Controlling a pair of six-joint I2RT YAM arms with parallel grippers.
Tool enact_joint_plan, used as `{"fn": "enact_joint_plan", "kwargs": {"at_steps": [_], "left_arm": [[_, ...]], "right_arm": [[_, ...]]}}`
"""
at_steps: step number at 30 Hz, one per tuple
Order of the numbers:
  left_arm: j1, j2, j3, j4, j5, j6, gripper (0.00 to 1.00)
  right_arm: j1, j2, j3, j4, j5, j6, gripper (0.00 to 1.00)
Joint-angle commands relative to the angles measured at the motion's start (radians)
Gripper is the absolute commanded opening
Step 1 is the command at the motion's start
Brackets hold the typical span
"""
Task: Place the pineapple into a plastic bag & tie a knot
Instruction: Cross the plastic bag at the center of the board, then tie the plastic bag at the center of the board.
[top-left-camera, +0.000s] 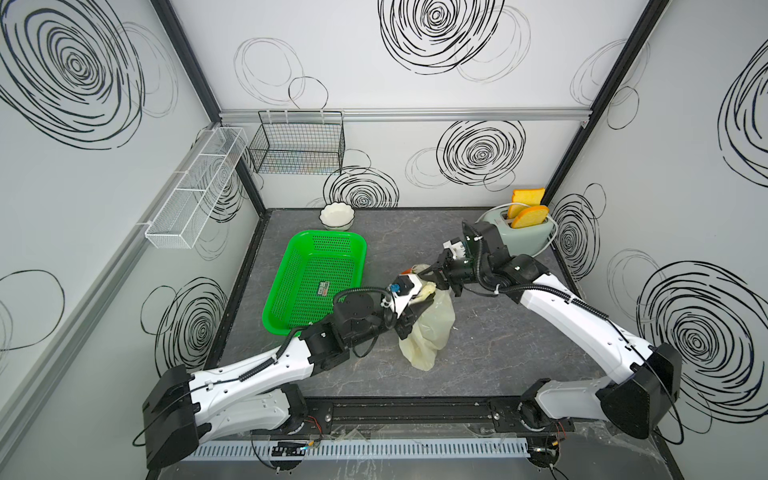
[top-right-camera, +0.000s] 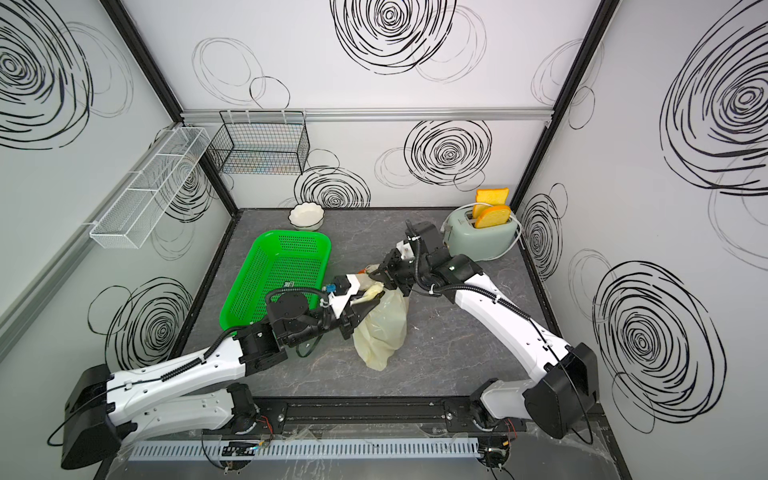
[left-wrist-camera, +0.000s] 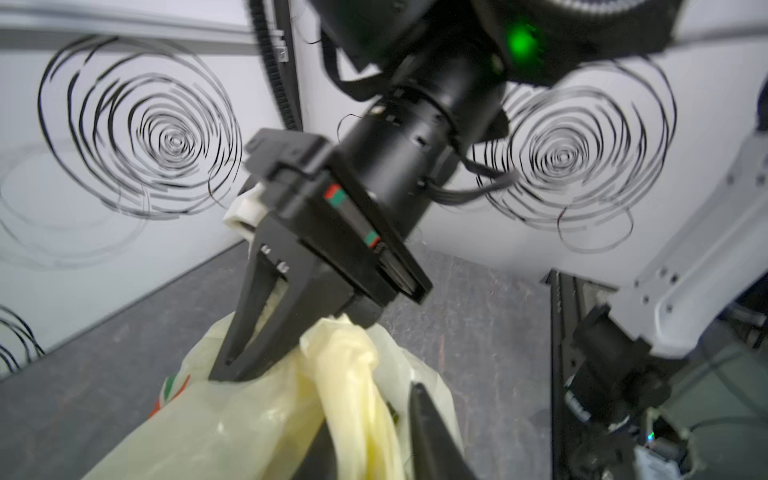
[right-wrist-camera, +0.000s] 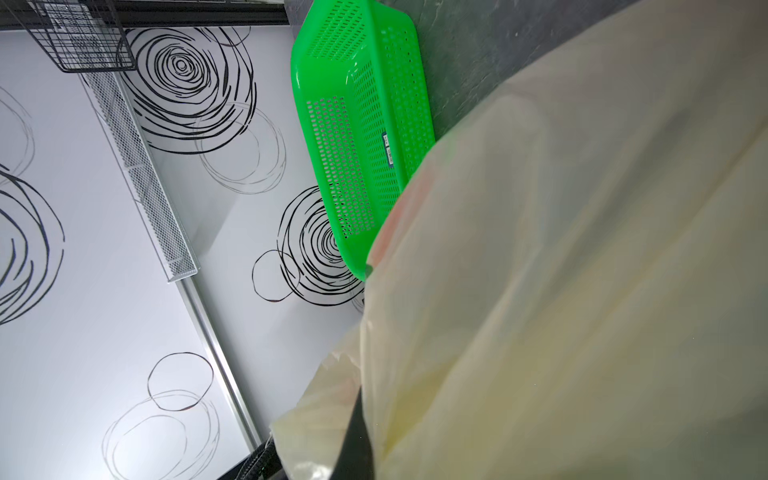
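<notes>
Pale-yellow plastic bag standing mid-worktop, left pincer at its nine o'clock with jaws parted around a twisted handle strip, right pincer at twelve o'clock pressed together pinching the bag's top, green basket at ten o'clock, toaster at two o'clock.

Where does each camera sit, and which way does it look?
Top views: high over the front, looking down at the table; the left arm and right arm show.
Left wrist: on the left arm, looking at the right arm's jaws shut on the plastic bag; its own fingertip shows.
Right wrist: on the right arm, close against the bag, facing the green basket; one finger shows.
Shared: every view shows the bag; both top views and the right wrist show the basket.
</notes>
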Motion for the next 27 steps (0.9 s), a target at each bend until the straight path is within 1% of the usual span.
{"fn": "enact_joint_plan", "kwargs": {"at_steps": [1, 2, 3, 5, 7, 9, 12, 15, 17, 19, 23, 27], "left_arm": [[-0.040, -0.054, 0.024, 0.034, 0.164, 0.068, 0.55], [-0.032, -0.073, 0.025, 0.017, 0.175, 0.092, 0.64], [-0.023, -0.091, 0.025, 0.002, 0.186, 0.108, 0.69], [0.006, -0.135, 0.040, -0.050, 0.234, 0.145, 0.75], [0.034, -0.173, 0.073, -0.127, 0.263, 0.181, 0.76], [0.068, -0.200, 0.108, -0.203, 0.281, 0.215, 0.75], [0.139, -0.214, 0.129, -0.261, 0.257, 0.249, 0.74], [0.208, -0.174, 0.148, -0.271, 0.252, 0.293, 0.74], [0.243, -0.118, 0.184, -0.288, 0.294, 0.350, 0.74], [0.256, -0.064, 0.222, -0.312, 0.329, 0.417, 0.73], [0.261, 0.033, 0.288, -0.367, 0.387, 0.532, 0.69], [0.264, 0.095, 0.333, -0.439, 0.402, 0.613, 0.57]], "right_arm": [[-0.045, -0.003, 0.052, 0.083, 0.037, -0.153, 0.00], [-0.050, 0.001, 0.047, 0.077, 0.026, -0.173, 0.00], [-0.056, 0.006, 0.044, 0.075, 0.017, -0.187, 0.00], [-0.064, 0.012, 0.040, 0.076, -0.009, -0.222, 0.00], [-0.071, 0.014, 0.037, 0.079, -0.034, -0.256, 0.00], [-0.078, 0.013, 0.034, 0.072, -0.053, -0.291, 0.00], [-0.081, 0.003, 0.037, 0.051, -0.070, -0.347, 0.00], [-0.082, -0.008, 0.042, 0.025, -0.085, -0.395, 0.00], [-0.081, -0.021, 0.036, 0.015, -0.089, -0.410, 0.00], [-0.082, -0.031, 0.026, 0.013, -0.097, -0.413, 0.00], [-0.079, -0.049, 0.014, 0.010, -0.108, -0.418, 0.00], [-0.080, -0.071, -0.003, 0.010, -0.116, -0.421, 0.00]]}}
